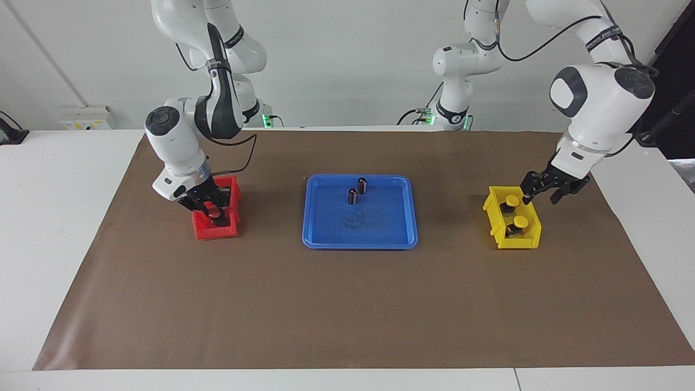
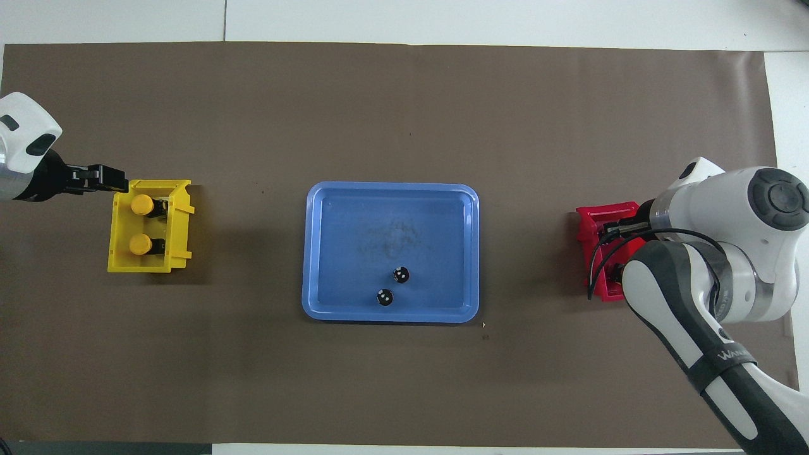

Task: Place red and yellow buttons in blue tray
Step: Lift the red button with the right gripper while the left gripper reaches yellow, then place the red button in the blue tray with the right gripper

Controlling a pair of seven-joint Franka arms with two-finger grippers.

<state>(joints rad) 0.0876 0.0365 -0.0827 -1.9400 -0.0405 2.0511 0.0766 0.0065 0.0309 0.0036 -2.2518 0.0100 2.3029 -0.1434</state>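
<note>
The right gripper [image 1: 216, 213] is down in the red bin [image 1: 202, 231], at 9 o'clock of the blue tray [image 1: 315, 239] in the facing view, closed on a red button [image 1: 218, 215]. The left gripper [image 1: 538, 194], part open, hangs at the yellow bin's [image 1: 529, 236] 1 o'clock corner over 2 yellow buttons [image 1: 520, 221]. 2 dark cylinders [image 1: 357, 191] stand in the tray.

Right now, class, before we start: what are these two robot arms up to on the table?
The right gripper is down inside the red bin and has shut on a red button there. The left gripper is at the rim of the yellow bin, above two yellow buttons that sit untouched. The blue tray between the bins holds only two dark cylinders, no buttons yet.
</note>
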